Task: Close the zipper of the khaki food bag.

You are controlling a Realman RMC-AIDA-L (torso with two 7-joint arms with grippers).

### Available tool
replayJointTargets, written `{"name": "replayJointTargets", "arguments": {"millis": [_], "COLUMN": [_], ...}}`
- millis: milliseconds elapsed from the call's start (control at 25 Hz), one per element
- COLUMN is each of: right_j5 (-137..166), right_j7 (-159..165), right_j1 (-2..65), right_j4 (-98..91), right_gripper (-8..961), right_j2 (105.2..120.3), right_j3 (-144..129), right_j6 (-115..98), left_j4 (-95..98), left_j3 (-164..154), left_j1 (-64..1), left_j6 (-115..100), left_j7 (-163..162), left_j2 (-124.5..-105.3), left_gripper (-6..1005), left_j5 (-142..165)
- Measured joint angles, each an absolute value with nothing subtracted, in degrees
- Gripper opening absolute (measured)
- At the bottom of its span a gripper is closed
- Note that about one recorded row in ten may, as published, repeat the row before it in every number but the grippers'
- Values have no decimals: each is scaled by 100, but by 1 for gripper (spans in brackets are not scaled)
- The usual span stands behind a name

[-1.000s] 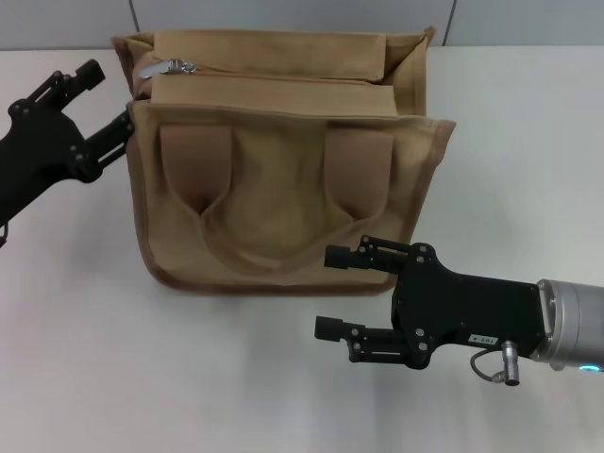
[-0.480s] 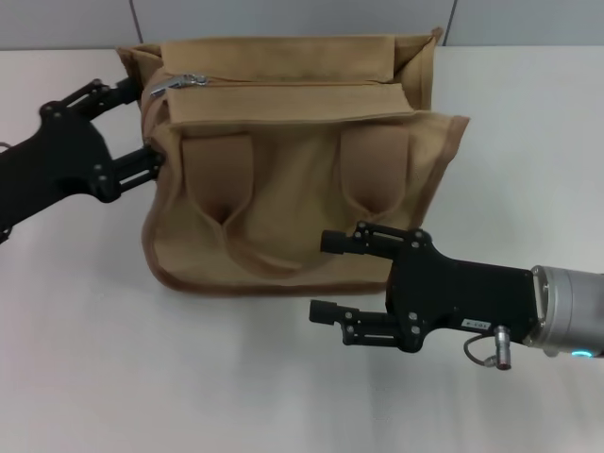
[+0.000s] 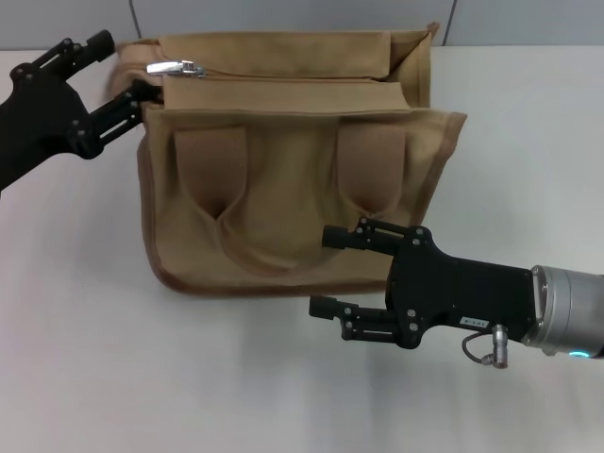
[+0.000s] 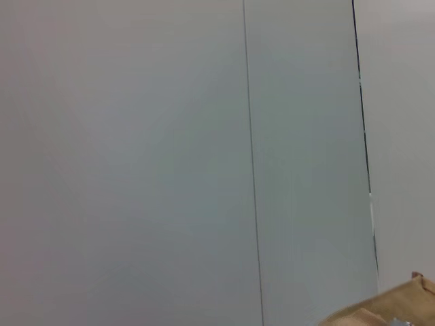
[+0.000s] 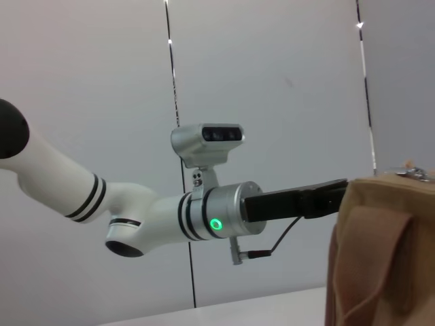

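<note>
The khaki food bag [image 3: 283,189] stands on the white table [image 3: 85,359], its front pocket and two strap handles facing me. The zipper [image 3: 283,81] runs across the top panel, with its silver slider [image 3: 176,68] at the bag's left end. My left gripper [image 3: 115,71] is open at the bag's top left corner, one finger behind that corner and one in front. My right gripper [image 3: 321,272] is open and empty just in front of the bag's lower front edge. The right wrist view shows the bag [image 5: 380,251], the slider [image 5: 413,173] and the left gripper [image 5: 326,193] against the bag's end.
A grey panelled wall [image 3: 283,14] runs behind the table. The left wrist view shows mostly wall [image 4: 170,163], with a corner of the bag [image 4: 387,316]. There is bare table to the left, right and front of the bag.
My left gripper has moved up and back toward the bag's top left corner. The bag has shifted slightly and the slider's pull tab now lies flatter. My right gripper has barely moved.
</note>
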State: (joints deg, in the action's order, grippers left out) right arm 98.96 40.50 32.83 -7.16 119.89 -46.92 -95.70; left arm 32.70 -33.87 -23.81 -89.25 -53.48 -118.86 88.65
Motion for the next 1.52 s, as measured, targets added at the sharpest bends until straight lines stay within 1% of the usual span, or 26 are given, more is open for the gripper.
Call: {"name": "replayJointTargets", "arguments": {"millis": [280,520,640,1080,1360,1520], "right_j5": [9871,9825,9823,9812,9446,8985], "right_j7": [4045,4043,4043,4043,4065,4339], "right_j1": [3310,3325,3325,3321,3313,3314], "right_j4": [-681,-667,-666,-619,-458,-335], "right_gripper": [748,749,749,749,749,750], "right_j2": [11988,11988,11988,11988,11988,11988], "right_j3": [-4693,-4694,-4694,-4693,-4684,-4684], "right_j6": [-9529,-9505,-9460,-9369,-9576,-10141], "left_j4": [3228,3080,3062,2904,2689,2316], "left_j3": [-3424,-3392,-3411,-3419,-3438,-3436], "left_j1": [-2323,-2282,-2256,-2130,-2161,-2280], "left_j6": [-8959,-8976,-8988,-9018,-9349,-9647], "left_j7": [-5121,-5122,-5120,-5108,-5124,-5120], "left_j2": [-11891,-11890,-11885,-11891,-11902,-11909], "left_gripper": [620,419,180,68,51,32], "left_j5": [8856,8700,8660,8211,8172,7890]}}
